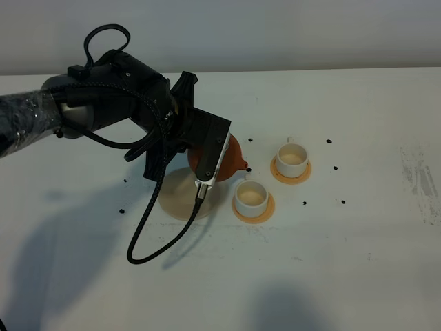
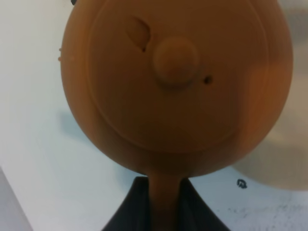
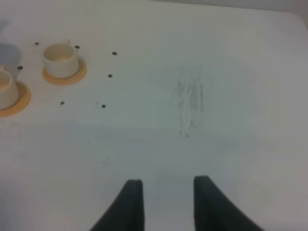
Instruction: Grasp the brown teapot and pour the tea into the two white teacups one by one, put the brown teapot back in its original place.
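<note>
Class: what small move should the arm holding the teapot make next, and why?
Probably ease the left gripper rightward until the spout of the squat reddish-brown clay teapot is over the nearer small white cylindrical teacup. The pot is gripped by its handle, upright, off the flat pale beige disc, spout just short of that cup.

The squat reddish-brown clay teapot [image 2: 175,82] is a plain orange-brown between the black left fingers [image 2: 134,207], with one dark pinhole in its lid. Beside them lies a flat pale beige round disc [image 1: 180,196]. Beyond the dark grey right fingers [image 3: 131,204], two small white cylindrical teacups [image 3: 60,58] with cream insides sit on round orange-tan coasters [image 3: 72,77]. The white tabletop [image 3: 231,57] shows black specks and a grey smudge.
</note>
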